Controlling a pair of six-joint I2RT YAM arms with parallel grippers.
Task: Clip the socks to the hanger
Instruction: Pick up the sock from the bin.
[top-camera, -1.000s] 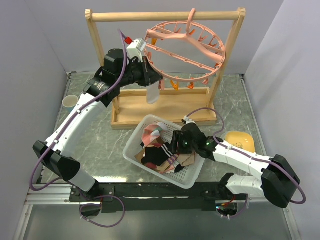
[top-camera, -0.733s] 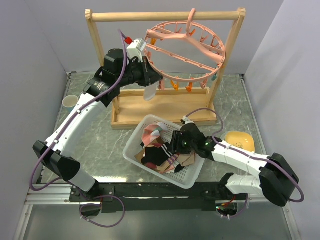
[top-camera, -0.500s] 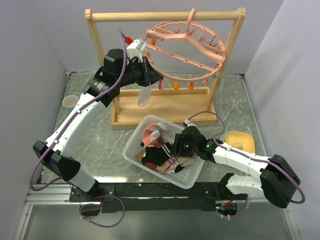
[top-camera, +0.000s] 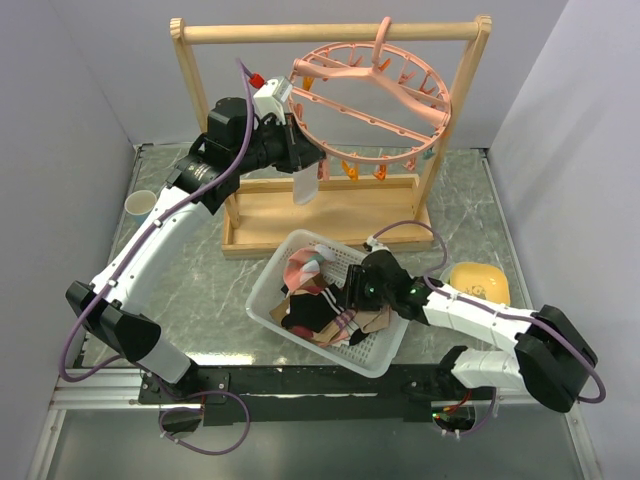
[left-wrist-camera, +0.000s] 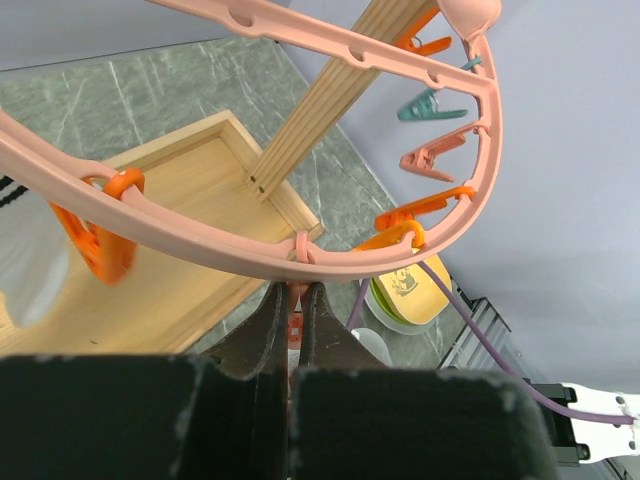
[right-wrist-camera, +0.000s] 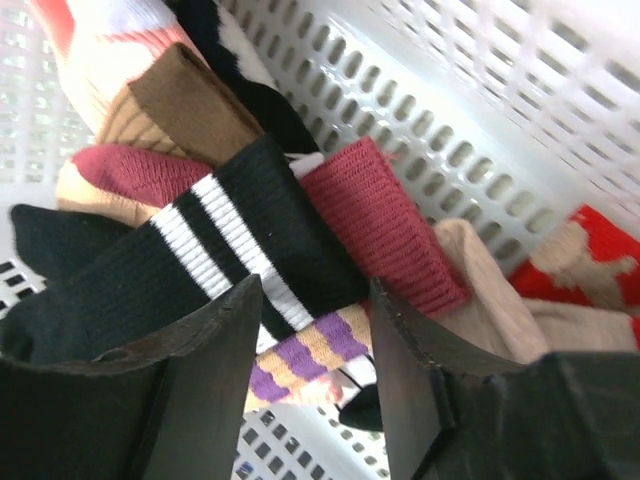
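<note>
The salmon-pink ring hanger (top-camera: 375, 95) hangs from the wooden rack by its hook. My left gripper (top-camera: 300, 150) is at its near-left rim, and in the left wrist view that gripper (left-wrist-camera: 293, 300) is shut on a pink clip (left-wrist-camera: 292, 325) just under the ring (left-wrist-camera: 250, 245). A white sock (top-camera: 305, 187) dangles from the rim beside it. My right gripper (top-camera: 350, 300) is down in the white basket (top-camera: 385, 355), open. In the right wrist view it (right-wrist-camera: 315, 300) hovers over a black sock with white stripes (right-wrist-camera: 200, 250), a maroon sock (right-wrist-camera: 375, 220) and a purple-and-tan striped sock (right-wrist-camera: 310, 345).
The wooden rack (top-camera: 330, 32) stands on a shallow wooden tray base (top-camera: 330, 215) at the back. A yellow and green bowl (top-camera: 480, 280) sits right of the basket and a small cup (top-camera: 140, 203) at the far left. Several orange and pink clips (left-wrist-camera: 430, 160) hang round the ring.
The hanging white sock swung to the left and came back to hang straight. My right gripper's jaws narrowed a little and it shifted slightly over the socks. The left arm held still.
</note>
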